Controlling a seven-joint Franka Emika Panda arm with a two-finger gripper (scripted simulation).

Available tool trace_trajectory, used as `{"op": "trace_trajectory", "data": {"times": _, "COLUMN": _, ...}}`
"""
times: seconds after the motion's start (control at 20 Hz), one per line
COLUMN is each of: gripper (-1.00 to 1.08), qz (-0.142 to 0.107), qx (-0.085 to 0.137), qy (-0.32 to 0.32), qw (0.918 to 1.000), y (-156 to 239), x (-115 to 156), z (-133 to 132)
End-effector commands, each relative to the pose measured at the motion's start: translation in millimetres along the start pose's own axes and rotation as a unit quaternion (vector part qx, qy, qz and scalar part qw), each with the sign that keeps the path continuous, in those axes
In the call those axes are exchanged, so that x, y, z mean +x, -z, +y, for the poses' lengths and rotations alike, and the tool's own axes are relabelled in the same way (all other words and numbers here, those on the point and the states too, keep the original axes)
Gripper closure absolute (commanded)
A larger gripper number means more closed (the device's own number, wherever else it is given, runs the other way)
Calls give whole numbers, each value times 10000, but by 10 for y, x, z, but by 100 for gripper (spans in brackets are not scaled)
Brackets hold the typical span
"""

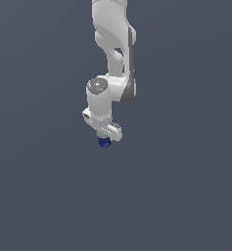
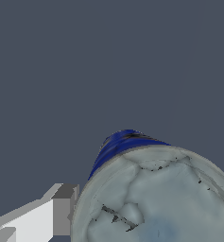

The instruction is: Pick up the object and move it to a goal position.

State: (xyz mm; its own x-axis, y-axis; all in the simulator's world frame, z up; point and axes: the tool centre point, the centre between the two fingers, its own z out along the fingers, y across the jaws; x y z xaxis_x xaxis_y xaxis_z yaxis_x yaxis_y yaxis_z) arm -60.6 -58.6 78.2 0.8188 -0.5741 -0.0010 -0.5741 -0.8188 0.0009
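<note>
The object (image 1: pixel 104 143) is a small blue cup that shows just under the white hand of my arm in the exterior view, mostly covered by the hand. In the wrist view it fills the near corner: a pale grey mottled top (image 2: pixel 156 198) with the blue side (image 2: pixel 118 144) tapering away. My gripper (image 1: pixel 105 138) points down and is shut on the object. One grey finger (image 2: pixel 62 210) presses against the cup's rim; the other finger is hidden behind the cup.
The arm's white links (image 1: pixel 112 44) rise straight above the hand. All around is a plain dark grey surface (image 1: pixel 186 196) with no other objects, edges or goal marker in view.
</note>
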Motion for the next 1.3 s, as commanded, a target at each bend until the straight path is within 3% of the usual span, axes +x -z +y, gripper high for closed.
{"op": "trace_trajectory", "data": {"times": 0.0, "gripper": -92, "qz": 5, "qx": 4, "qy": -2, "qw": 10000, "y": -38, "x": 6, "z": -4}}
{"op": "trace_trajectory", "data": {"times": 0.05, "gripper": -92, "qz": 5, "qx": 4, "qy": -2, "qw": 10000, "y": -40, "x": 7, "z": -5}}
{"op": "trace_trajectory", "data": {"times": 0.1, "gripper": 108, "qz": 5, "qx": 4, "qy": -2, "qw": 10000, "y": -40, "x": 7, "z": -5}}
{"op": "trace_trajectory", "data": {"times": 0.8, "gripper": 108, "qz": 29, "qx": -15, "qy": 19, "qw": 10000, "y": 14, "x": 16, "z": -28}}
{"op": "trace_trajectory", "data": {"times": 1.25, "gripper": 108, "qz": 255, "qx": -248, "qy": 180, "qw": 9992, "y": 436, "x": 132, "z": -193}}
